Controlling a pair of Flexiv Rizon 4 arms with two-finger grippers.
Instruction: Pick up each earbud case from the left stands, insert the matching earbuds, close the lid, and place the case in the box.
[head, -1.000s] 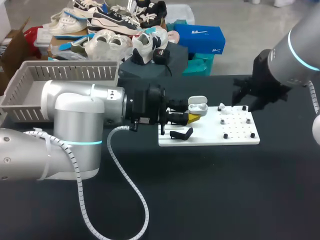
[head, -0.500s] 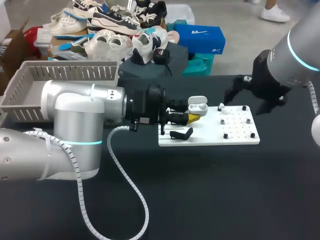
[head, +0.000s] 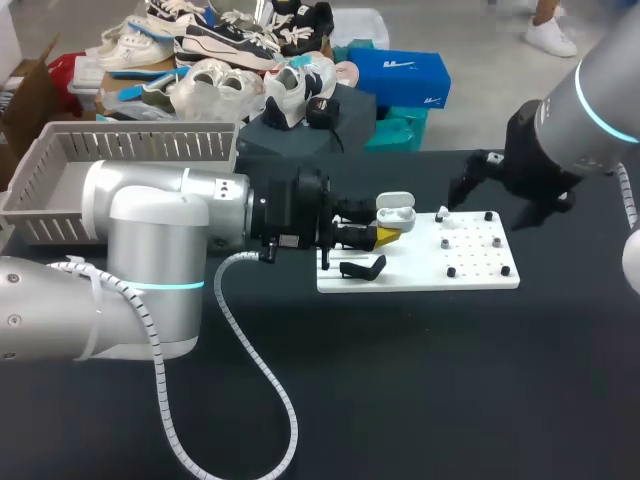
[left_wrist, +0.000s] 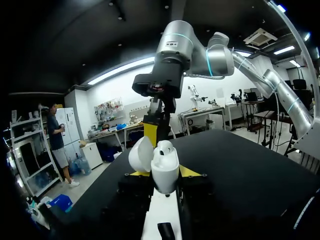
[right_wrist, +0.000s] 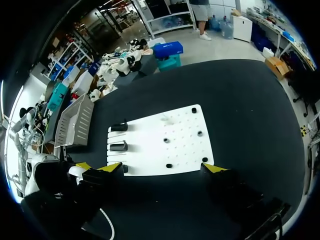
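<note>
well, earbud (left_wrist: 164, 148) inside open case (left_wrist: 165, 172)

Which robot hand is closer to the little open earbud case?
Left. The left gripper is shut on the earbud case, a yellow tip on each side. The right gripper hangs open over the white board's other end, apart from it.

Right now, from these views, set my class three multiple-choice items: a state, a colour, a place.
1. The right gripper is: A open; B shut on an earbud; C shut on a lid.
2. The pegged board is: A red; B white; C green.
3. The earbud case is: A flat on the board; B in the right gripper; C between the left gripper's fingers.
Answers: 1 A, its tips stand wide apart, empty. 2 B, plainly white. 3 C, yellow tips flank it.
</note>
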